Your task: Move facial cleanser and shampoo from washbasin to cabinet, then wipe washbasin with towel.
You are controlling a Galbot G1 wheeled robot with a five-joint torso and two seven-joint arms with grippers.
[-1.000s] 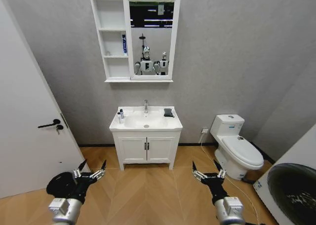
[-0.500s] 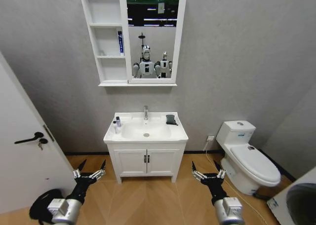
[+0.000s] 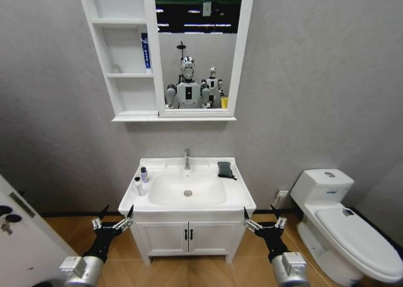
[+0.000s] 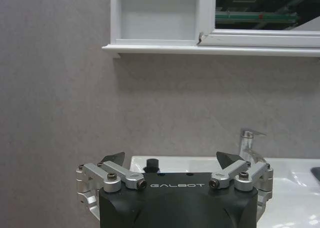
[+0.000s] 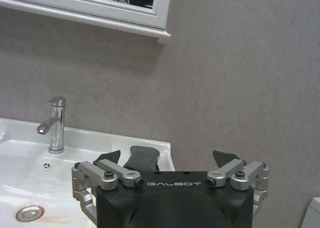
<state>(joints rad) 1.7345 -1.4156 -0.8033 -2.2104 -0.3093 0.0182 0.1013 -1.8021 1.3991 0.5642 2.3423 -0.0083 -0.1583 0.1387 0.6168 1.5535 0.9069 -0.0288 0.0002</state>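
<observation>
The white washbasin (image 3: 238, 200) stands straight ahead, with a chrome faucet (image 3: 187, 158) at its back. On its left rim stand two small bottles, a dark-capped one (image 3: 144, 174) and a white one (image 3: 138, 185); I cannot tell which is the facial cleanser and which the shampoo. The dark towel (image 3: 225, 169) lies folded on the right rim. The cabinet (image 3: 129, 54) hangs above with open shelves beside a mirror. My left gripper (image 3: 112, 219) and right gripper (image 3: 262, 221) hover open and empty, low in front of the washbasin. The right wrist view has the towel (image 5: 142, 158) just past the right gripper (image 5: 170, 158).
A blue tube (image 3: 145, 50) stands on the cabinet's middle shelf. A white two-door vanity (image 3: 187, 238) carries the washbasin. A toilet (image 3: 343, 224) sits to the right and a white door (image 3: 16, 227) to the left. Behind everything is a grey wall.
The whole picture has shifted: the camera has come closer, so washbasin and cabinet look larger. Both grippers stay open and held low in front.
</observation>
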